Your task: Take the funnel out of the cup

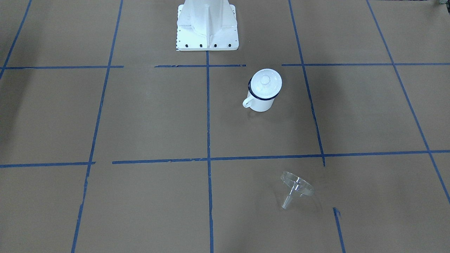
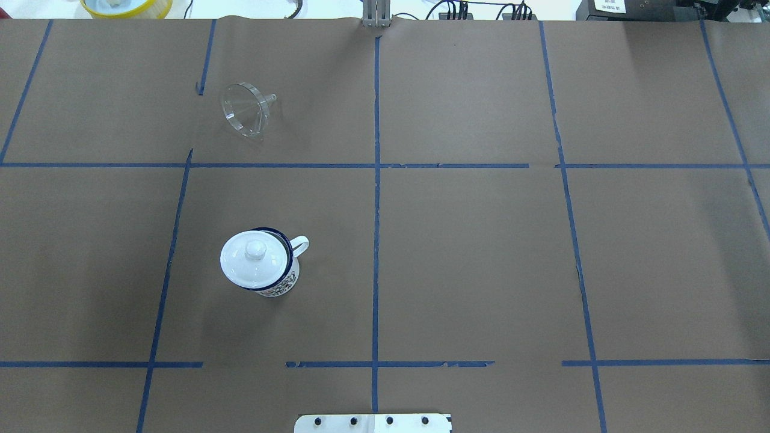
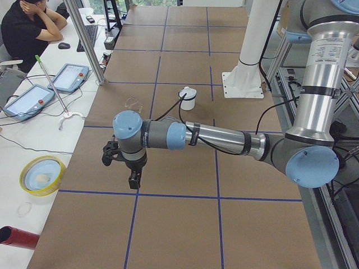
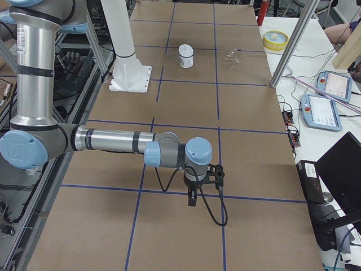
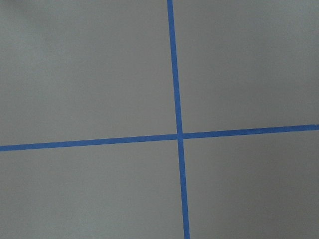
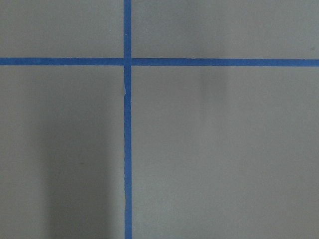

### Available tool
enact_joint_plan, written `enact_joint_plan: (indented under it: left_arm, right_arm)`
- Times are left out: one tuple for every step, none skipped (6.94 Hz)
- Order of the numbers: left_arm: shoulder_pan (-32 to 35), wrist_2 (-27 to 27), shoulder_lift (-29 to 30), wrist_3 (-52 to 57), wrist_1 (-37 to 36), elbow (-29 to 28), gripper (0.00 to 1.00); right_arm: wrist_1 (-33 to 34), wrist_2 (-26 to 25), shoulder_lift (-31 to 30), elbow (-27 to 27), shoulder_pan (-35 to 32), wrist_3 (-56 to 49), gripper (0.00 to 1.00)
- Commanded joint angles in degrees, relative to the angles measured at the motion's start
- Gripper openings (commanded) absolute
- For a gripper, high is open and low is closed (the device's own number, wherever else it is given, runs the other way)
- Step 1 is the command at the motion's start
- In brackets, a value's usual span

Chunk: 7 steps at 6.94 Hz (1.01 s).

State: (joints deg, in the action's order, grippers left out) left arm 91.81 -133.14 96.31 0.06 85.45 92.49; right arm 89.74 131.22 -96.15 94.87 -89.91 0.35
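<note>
The clear funnel (image 1: 297, 188) lies on its side on the brown table, apart from the cup; it also shows in the overhead view (image 2: 245, 111). The white cup (image 1: 262, 102) with a dark blue rim stands upright with a white knobbed lid (image 1: 265, 83) on top, and also shows in the overhead view (image 2: 283, 282). My left gripper (image 3: 134, 180) hangs over the table far from both, seen only in the left side view; I cannot tell if it is open or shut. My right gripper (image 4: 192, 199) shows only in the right side view; I cannot tell its state either.
The white robot base (image 1: 207, 24) stands at the table's robot side. Beyond the far edge sit a yellow bowl (image 3: 42, 175), teach pendants (image 3: 68, 77), metal poles (image 3: 84, 39) and a seated person (image 3: 28, 28). Blue tape lines grid the table.
</note>
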Motion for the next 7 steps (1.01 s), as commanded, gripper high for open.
enact_joint_plan:
  left_arm:
    - [-0.31, -0.19, -0.33, -1.11, 6.55, -2.57, 1.0]
    - [-0.4, -0.1, -0.42, -1.2, 6.66, -2.84, 1.0]
    - [-0.4, -0.27, -0.33, -1.11, 6.4, -3.02, 1.0]
    - [-0.4, -0.36, -0.5, -0.76, 6.23, -2.84, 1.0]
    - [-0.4, -1.32, -0.59, -0.76, 6.14, -3.1, 1.0]
    - [-0.31, -1.42, -0.85, -0.76, 6.14, -3.37, 1.0]
    - [-0.4, -1.5, -0.77, -0.76, 6.14, -3.28, 1.0]
  right_arm:
    - [0.0, 0.0, 0.0, -0.04, 0.0, 0.0, 1.0]
    - [0.0, 0.0, 0.0, -0.04, 0.0, 0.0, 1.0]
    - [0.0, 0.0, 0.0, 0.05, 0.0, 0.0, 1.0]
    - [0.0, 0.0, 0.0, -0.04, 0.0, 0.0, 1.0]
    - [0.0, 0.0, 0.0, -0.04, 0.0, 0.0, 1.0]
    - [0.0, 0.0, 0.0, 0.05, 0.0, 0.0, 1.0]
    - [0.0, 0.0, 0.0, 0.05, 0.0, 0.0, 1.0]
